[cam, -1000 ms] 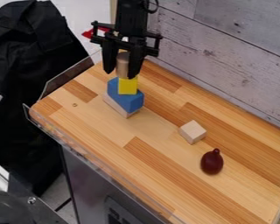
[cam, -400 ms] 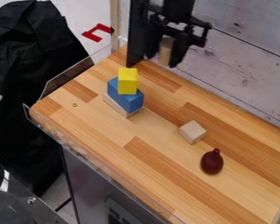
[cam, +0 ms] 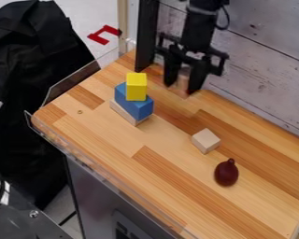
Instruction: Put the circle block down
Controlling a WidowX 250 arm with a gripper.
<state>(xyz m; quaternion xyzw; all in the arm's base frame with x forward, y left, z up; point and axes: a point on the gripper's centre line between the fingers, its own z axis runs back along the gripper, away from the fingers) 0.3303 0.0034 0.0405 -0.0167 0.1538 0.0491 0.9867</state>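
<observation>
At the table's back edge, by the wall and right of the stacked blocks, hangs my gripper point(cam: 183, 85). Shut between its fingers is the round wooden block point(cam: 183, 84), a light cylinder held upright and partly covered by them. Whether its lower end touches the wood of the tabletop I cannot tell.
Left of the gripper stands a stack: a yellow block point(cam: 136, 87) on a blue block point(cam: 134, 102) over a pale wooden piece point(cam: 123, 114). A wooden cube point(cam: 205, 140) and a dark red pear-shaped object point(cam: 226, 172) lie farther right on the table point(cam: 114, 144).
From above the yellow block, my gripper has moved right with the round block to near the table's back edge. The stack has stayed in place.
</observation>
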